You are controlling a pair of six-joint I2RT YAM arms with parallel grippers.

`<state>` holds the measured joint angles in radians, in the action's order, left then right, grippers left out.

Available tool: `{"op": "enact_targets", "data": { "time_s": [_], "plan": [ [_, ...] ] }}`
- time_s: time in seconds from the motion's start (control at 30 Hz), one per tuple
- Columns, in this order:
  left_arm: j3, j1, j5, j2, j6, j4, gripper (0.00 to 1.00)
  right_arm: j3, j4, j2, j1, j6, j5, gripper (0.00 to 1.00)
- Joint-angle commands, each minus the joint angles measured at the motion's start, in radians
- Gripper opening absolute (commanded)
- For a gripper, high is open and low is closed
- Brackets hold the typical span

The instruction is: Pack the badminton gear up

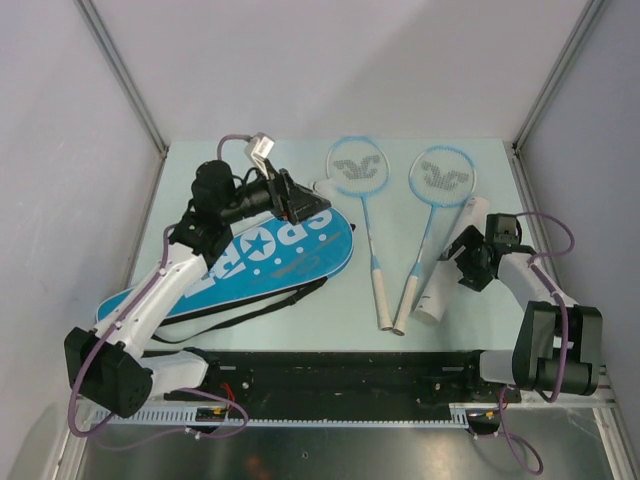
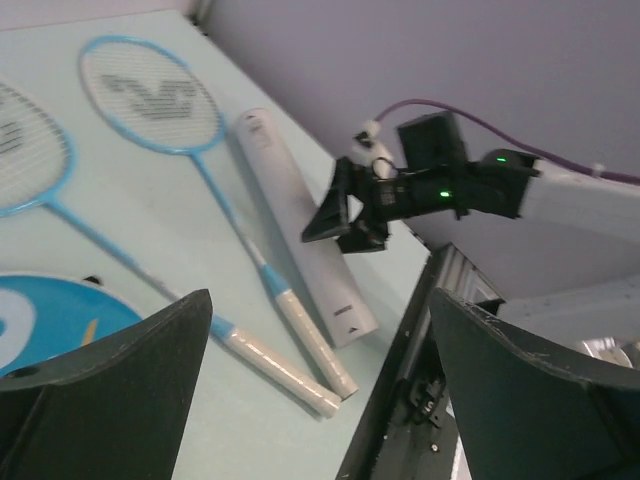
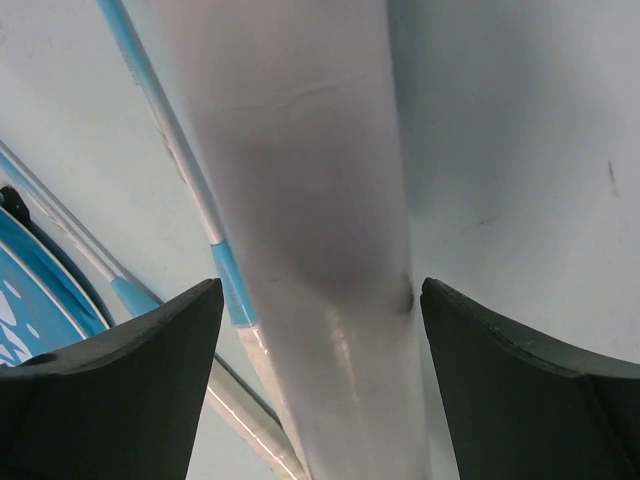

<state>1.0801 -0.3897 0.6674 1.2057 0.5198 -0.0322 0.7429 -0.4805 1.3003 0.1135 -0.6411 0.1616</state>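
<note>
The blue racket bag point(image 1: 250, 262) lettered "SPORT" lies at the left with its black strap along the near side. My left gripper point(image 1: 298, 207) hovers open over the bag's wide end, with nothing between its fingers point(image 2: 110, 375). Two light-blue rackets point(image 1: 357, 166) point(image 1: 442, 178) lie side by side in the middle, white handles toward me. The long white tube point(image 1: 447, 270) lies to their right. My right gripper point(image 1: 466, 262) stands open astride the tube point(image 3: 310, 200), with a gap showing on each side.
The black base rail point(image 1: 340, 372) runs along the table's near edge. Grey walls close the table in behind and on both sides. The rackets' handles point(image 2: 300, 350) end close to the tube's near end point(image 2: 345, 318).
</note>
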Motion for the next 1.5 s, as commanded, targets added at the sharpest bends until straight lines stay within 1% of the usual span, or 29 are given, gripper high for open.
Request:
{"op": "enact_targets", "data": {
  "time_s": [0.0, 0.17, 0.23, 0.27, 0.3, 0.37, 0.4, 0.5, 0.57, 0.6, 0.67, 0.7, 0.73, 0.77, 0.8, 0.83, 0.87, 0.93, 0.97, 1.0, 1.03, 1.1, 1.17, 1.27, 1.37, 1.43, 1.47],
  "plan": [
    [-0.006, -0.069, 0.081, -0.014, 0.002, -0.097, 0.95, -0.056, 0.164, 0.016, 0.002, -0.045, 0.035, 0.84],
    [-0.005, -0.11, 0.098, 0.008, -0.007, -0.1, 0.95, -0.1, 0.236, 0.027, 0.003, -0.042, 0.035, 0.79],
    [-0.005, -0.127, 0.1, 0.015, -0.017, -0.1, 0.94, -0.123, 0.258, 0.03, 0.012, -0.054, 0.045, 0.74],
    [-0.006, -0.133, 0.1, 0.017, -0.021, -0.1, 0.93, -0.132, 0.279, 0.028, 0.018, -0.058, 0.052, 0.71],
    [-0.006, -0.149, 0.097, 0.018, -0.032, -0.1, 0.93, -0.145, 0.286, 0.025, 0.023, -0.066, 0.062, 0.65],
    [-0.008, -0.166, 0.097, 0.02, -0.043, -0.1, 0.91, -0.16, 0.313, -0.008, 0.038, -0.09, 0.082, 0.59],
    [-0.011, -0.185, 0.083, 0.02, -0.062, -0.1, 0.9, -0.165, 0.319, -0.025, 0.043, -0.101, 0.098, 0.54],
    [-0.022, -0.231, 0.058, 0.015, -0.098, -0.1, 0.88, -0.172, 0.339, -0.105, 0.063, -0.167, 0.136, 0.46],
    [-0.035, -0.258, 0.003, 0.009, -0.121, -0.098, 0.86, -0.178, 0.384, -0.154, 0.072, -0.227, 0.185, 0.45],
    [-0.042, -0.291, -0.029, 0.005, -0.142, -0.098, 0.83, -0.181, 0.405, -0.168, 0.072, -0.306, 0.202, 0.45],
    [-0.055, -0.331, -0.142, 0.002, -0.158, -0.091, 0.82, -0.189, 0.471, -0.191, 0.066, -0.388, 0.234, 0.44],
    [-0.057, -0.378, -0.179, 0.003, -0.162, -0.089, 0.79, -0.194, 0.505, -0.212, 0.061, -0.476, 0.234, 0.44],
    [-0.06, -0.403, -0.208, 0.005, -0.161, -0.094, 0.78, -0.198, 0.554, -0.226, 0.057, -0.518, 0.231, 0.44],
    [-0.059, -0.428, -0.288, 0.018, -0.161, -0.097, 0.76, -0.214, 0.574, -0.24, 0.051, -0.57, 0.216, 0.44],
    [-0.057, -0.478, -0.32, 0.029, -0.159, -0.11, 0.73, -0.22, 0.589, -0.262, 0.034, -0.613, 0.204, 0.44],
    [-0.055, -0.5, -0.351, 0.037, -0.164, -0.12, 0.72, -0.224, 0.621, -0.268, 0.025, -0.703, 0.194, 0.44],
    [-0.052, -0.546, -0.405, 0.057, -0.188, -0.129, 0.7, -0.226, 0.634, -0.274, 0.014, -0.736, 0.184, 0.44],
    [-0.043, -0.587, -0.477, 0.077, -0.227, -0.144, 0.68, -0.226, 0.657, -0.291, -0.034, -0.825, 0.168, 0.43],
    [-0.031, -0.607, -0.546, 0.089, -0.268, -0.144, 0.68, -0.226, 0.661, -0.297, -0.052, -0.845, 0.155, 0.43],
    [-0.025, -0.638, -0.567, 0.097, -0.282, -0.147, 0.68, -0.224, 0.665, -0.302, -0.079, -0.859, 0.148, 0.43],
    [-0.017, -0.644, -0.572, 0.104, -0.29, -0.149, 0.68, -0.218, 0.658, -0.314, -0.093, -0.862, 0.144, 0.43],
    [0.01, -0.644, -0.536, 0.138, -0.303, -0.149, 0.7, -0.215, 0.639, -0.329, -0.104, -0.873, 0.138, 0.44],
    [0.012, -0.646, -0.528, 0.15, -0.317, -0.147, 0.7, -0.215, 0.612, -0.352, -0.11, -0.876, 0.133, 0.44],
    [-0.012, -0.647, -0.535, 0.158, -0.351, -0.147, 0.58, -0.215, 0.571, -0.403, -0.11, -0.881, 0.11, 0.44],
    [-0.011, -0.647, -0.528, 0.175, -0.363, -0.147, 0.55, -0.215, 0.528, -0.444, -0.11, -0.89, 0.081, 0.44],
    [0.006, -0.653, -0.491, 0.202, -0.357, -0.15, 0.56, -0.215, 0.507, -0.458, -0.11, -0.891, 0.058, 0.44],
    [0.023, -0.67, -0.491, 0.215, -0.365, -0.155, 0.58, -0.215, 0.504, -0.464, -0.11, -0.896, 0.055, 0.44]
  ]
}}
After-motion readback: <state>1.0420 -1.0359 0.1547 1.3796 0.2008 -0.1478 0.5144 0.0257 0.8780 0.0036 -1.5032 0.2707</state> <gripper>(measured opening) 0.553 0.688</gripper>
